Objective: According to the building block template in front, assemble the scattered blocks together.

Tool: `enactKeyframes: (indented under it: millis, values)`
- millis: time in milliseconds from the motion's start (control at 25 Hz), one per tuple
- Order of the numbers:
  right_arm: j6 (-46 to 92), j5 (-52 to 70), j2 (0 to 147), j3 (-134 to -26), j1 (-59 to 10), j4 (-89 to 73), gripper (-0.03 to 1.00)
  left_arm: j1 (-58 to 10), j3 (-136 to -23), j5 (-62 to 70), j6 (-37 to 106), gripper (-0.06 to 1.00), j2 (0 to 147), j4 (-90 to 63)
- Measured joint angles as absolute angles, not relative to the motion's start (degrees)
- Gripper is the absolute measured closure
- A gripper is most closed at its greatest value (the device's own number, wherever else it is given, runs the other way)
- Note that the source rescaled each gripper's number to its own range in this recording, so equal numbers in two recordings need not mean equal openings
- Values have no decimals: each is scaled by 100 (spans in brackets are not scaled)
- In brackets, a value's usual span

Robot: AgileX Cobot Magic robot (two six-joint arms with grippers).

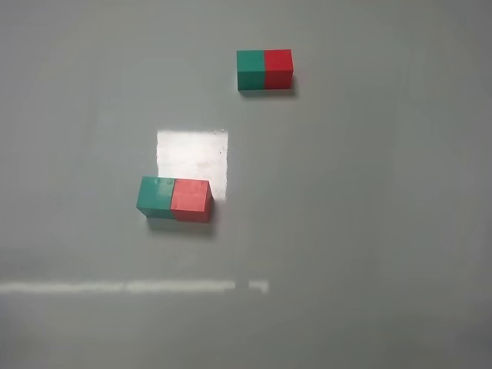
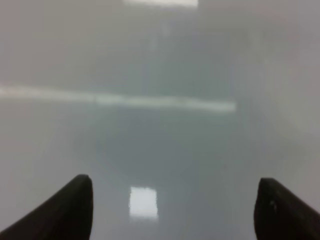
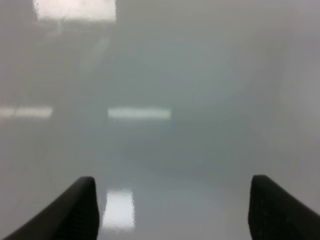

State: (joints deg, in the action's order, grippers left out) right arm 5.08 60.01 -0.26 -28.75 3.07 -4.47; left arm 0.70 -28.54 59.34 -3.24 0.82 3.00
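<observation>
The template (image 1: 264,70), a small teal-green and red joined bar, lies at the far side of the grey table. Nearer, the loose teal-green cube (image 1: 157,196) and the loose red cube (image 1: 191,200) lie side by side and touching, green on the left, red on the right. Neither gripper shows in the exterior high view. In the left wrist view my left gripper (image 2: 172,210) is open, with only blurred grey table between its dark fingertips (image 2: 70,207). In the right wrist view my right gripper (image 3: 170,210) is open too, its fingertips (image 3: 72,207) over bare table.
The grey table (image 1: 369,231) carries a bright square light reflection (image 1: 192,154) just behind the loose cubes and a thin bright streak (image 1: 115,287) nearer the front. No other objects show.
</observation>
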Motion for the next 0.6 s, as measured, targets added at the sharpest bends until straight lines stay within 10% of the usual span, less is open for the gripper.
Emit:
enactKeyframes:
  millis: [600]
  values:
    - [508,6001,-26,-2875,307,-447,44,552,-2854,5934,-324,20,-21,311]
